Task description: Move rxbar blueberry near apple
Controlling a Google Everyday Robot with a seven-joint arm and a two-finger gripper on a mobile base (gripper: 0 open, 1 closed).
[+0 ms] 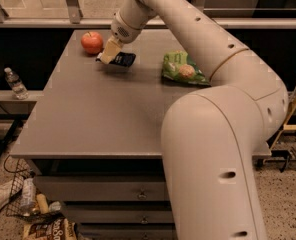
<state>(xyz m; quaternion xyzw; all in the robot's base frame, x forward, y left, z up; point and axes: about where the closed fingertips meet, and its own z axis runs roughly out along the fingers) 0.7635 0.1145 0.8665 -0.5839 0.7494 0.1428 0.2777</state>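
Gripper (pixel 108 53) seemingly clamps the rxbar blueberry (pixel 123 59) between apple (pixel 92 42) and green bag (pixel 182 69).

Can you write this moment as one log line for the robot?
gripper: shut on rxbar blueberry, just above table | apple: close by on bar's left in view, apart | green bag: lying at right

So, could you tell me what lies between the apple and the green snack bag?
In the camera view, the gripper and the rxbar blueberry lie between the apple and the green snack bag, nearer the apple.
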